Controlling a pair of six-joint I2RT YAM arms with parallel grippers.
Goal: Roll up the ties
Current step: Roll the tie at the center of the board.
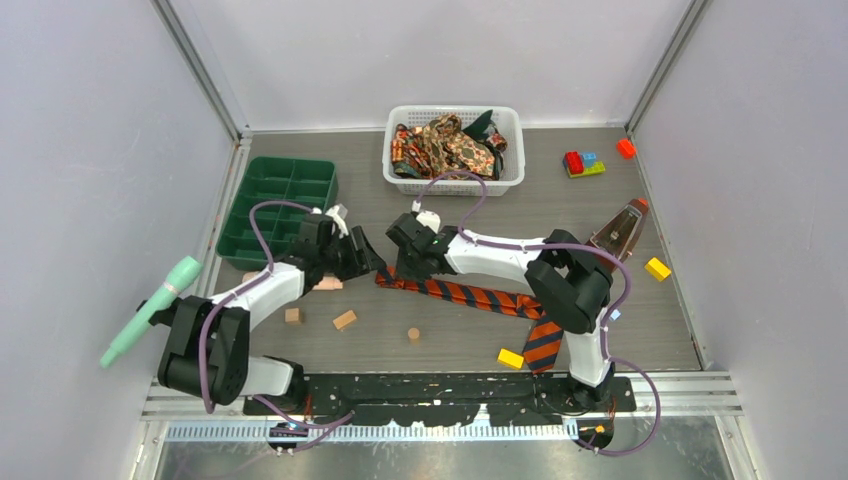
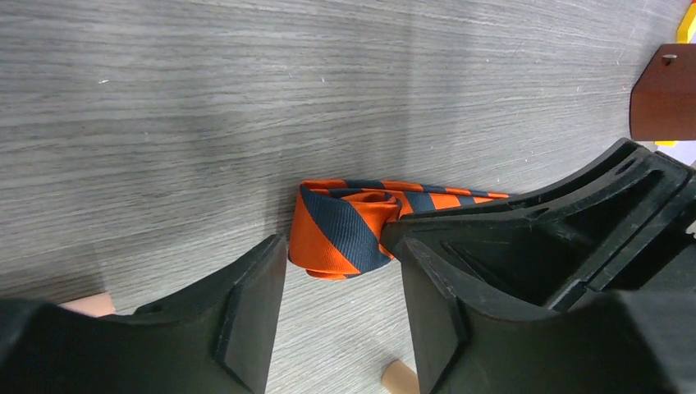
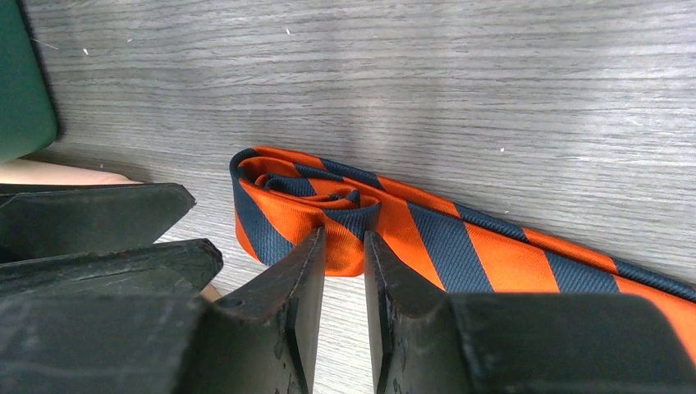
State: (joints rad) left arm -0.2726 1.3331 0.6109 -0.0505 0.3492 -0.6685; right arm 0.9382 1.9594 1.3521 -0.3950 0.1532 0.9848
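Observation:
An orange-and-dark striped tie point(image 1: 480, 297) lies across the table's middle, its left end wound into a small roll point(image 2: 328, 238). My right gripper point(image 1: 398, 262) pinches that roll between near-closed fingertips; in the right wrist view the gripper point(image 3: 345, 236) sits on the roll's near fold and the tie's flat length point(image 3: 492, 254) runs off to the right. My left gripper point(image 1: 362, 258) faces it from the left. In the left wrist view the left gripper point(image 2: 338, 256) is open, and the roll sits just beyond the fingertips, untouched. More ties point(image 1: 445, 145), paisley and dark green, lie in the basket.
The white mesh basket point(image 1: 455, 186) stands at the back centre, a green compartment tray point(image 1: 280, 200) at the back left. Wooden blocks point(image 1: 344, 320) lie near the left arm, a yellow block point(image 1: 511, 358) by the tie's wide end, a brown metronome point(image 1: 620, 230) at right.

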